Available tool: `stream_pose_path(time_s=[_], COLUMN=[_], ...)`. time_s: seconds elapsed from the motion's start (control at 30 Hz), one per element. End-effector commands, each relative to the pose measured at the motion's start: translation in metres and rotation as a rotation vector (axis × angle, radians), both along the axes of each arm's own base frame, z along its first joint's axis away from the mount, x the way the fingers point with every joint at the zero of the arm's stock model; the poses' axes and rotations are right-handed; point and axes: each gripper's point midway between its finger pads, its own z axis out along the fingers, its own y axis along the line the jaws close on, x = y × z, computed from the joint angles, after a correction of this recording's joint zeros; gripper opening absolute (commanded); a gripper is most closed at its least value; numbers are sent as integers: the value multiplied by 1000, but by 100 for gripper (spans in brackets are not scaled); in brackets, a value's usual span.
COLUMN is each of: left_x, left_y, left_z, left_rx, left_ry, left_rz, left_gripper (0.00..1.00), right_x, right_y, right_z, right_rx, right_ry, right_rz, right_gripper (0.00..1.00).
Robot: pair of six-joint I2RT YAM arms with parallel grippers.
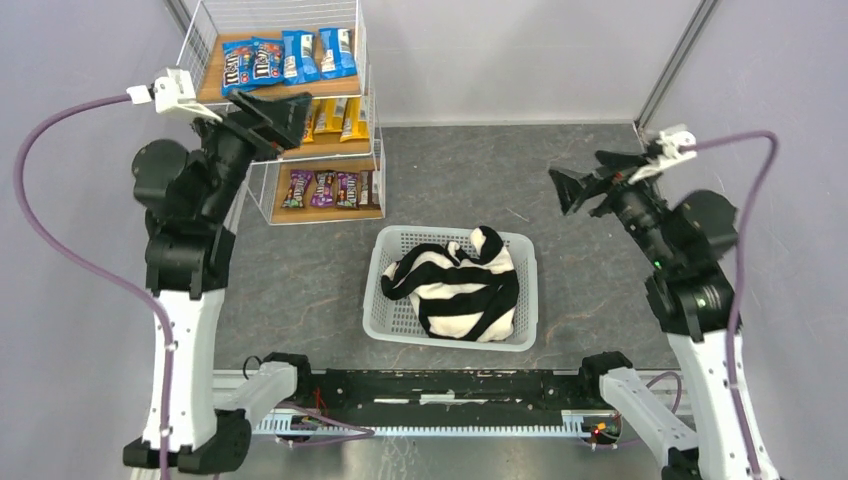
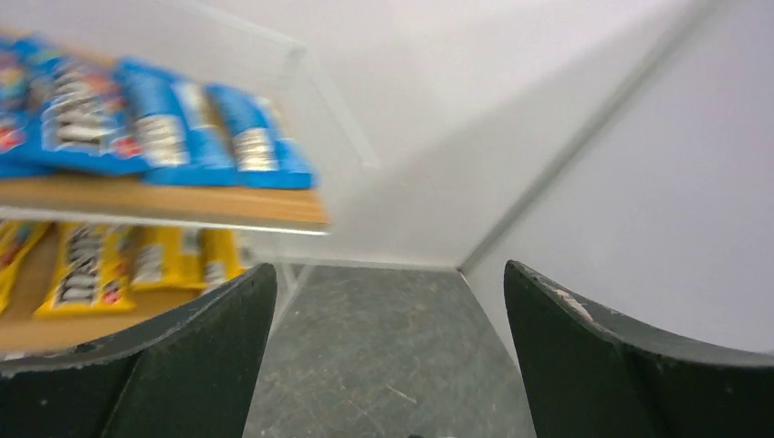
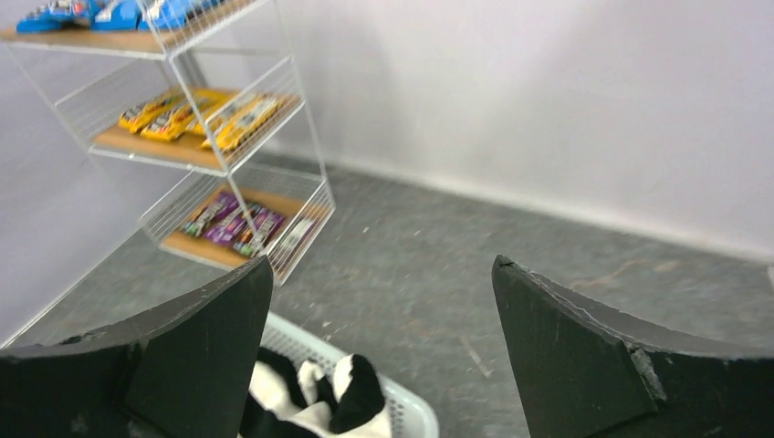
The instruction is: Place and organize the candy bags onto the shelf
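Note:
The shelf (image 1: 369,110) stands at the back left with candy bags on all three boards: blue ones (image 1: 285,57) on top, yellow ones (image 1: 340,115) in the middle, purple-brown ones (image 1: 330,188) at the bottom. My left gripper (image 1: 280,110) hovers open and empty in front of the middle tier. In its wrist view my left gripper (image 2: 391,266) sees the blue bags (image 2: 155,132) and yellow bags (image 2: 91,265) to its left. My right gripper (image 1: 562,192) is open and empty, raised at the right and facing the shelf (image 3: 183,146). Nothing lies between the fingers of my right gripper (image 3: 381,260).
A white lattice basket (image 1: 385,325) sits mid-table, holding only a black-and-white striped cloth (image 1: 460,285). The cloth (image 3: 319,392) shows below my right gripper. Grey walls close in the back and both sides. The arm bases stand at the near edge.

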Motion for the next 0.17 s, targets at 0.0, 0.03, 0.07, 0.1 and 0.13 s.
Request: stream_pose_path(time_s=[0.0,0.03,0.07,0.1,0.13], left_x=[-51,-57,-62,-65,-68], left_y=[-43,-49,-53,-59,-63], left_z=[43,46,47,46,47], left_rx=[310,327,340,351,361], left_ry=[-271,-295,-310,-322,-333], left_rz=[-170,-191,-209,-233,-253], left_gripper=[100,100,100,100,100], right_x=[-28,-33,-35,-37,-38], right_y=[-36,-40,-44,-48,-53], right_z=[41,45,48,48,49], right_rx=[-32,-35,-39,-45,-48], right_ry=[-177,-193,-191,-187,-199], right_rz=[-166,-177,-200,-219,-245], right_gripper=[98,98,98,98,98])
